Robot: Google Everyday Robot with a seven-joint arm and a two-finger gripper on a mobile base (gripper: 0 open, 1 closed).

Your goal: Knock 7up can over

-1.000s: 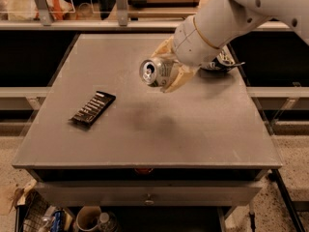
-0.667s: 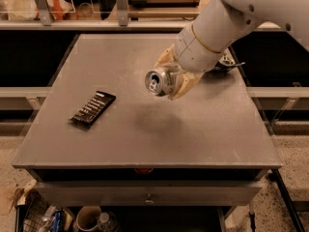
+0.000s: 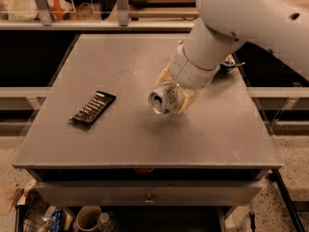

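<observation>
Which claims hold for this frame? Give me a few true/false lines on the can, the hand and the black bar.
1. The 7up can is tipped, with its silver top towards the camera. True.
2. The hand hangs over the table's left edge, clear of the can. False: it is near the middle of the table, closed around the can.
3. The black bar lies flat on the left part of the table. True.
4. The black bar touches the can. False: bare tabletop separates them.
</observation>
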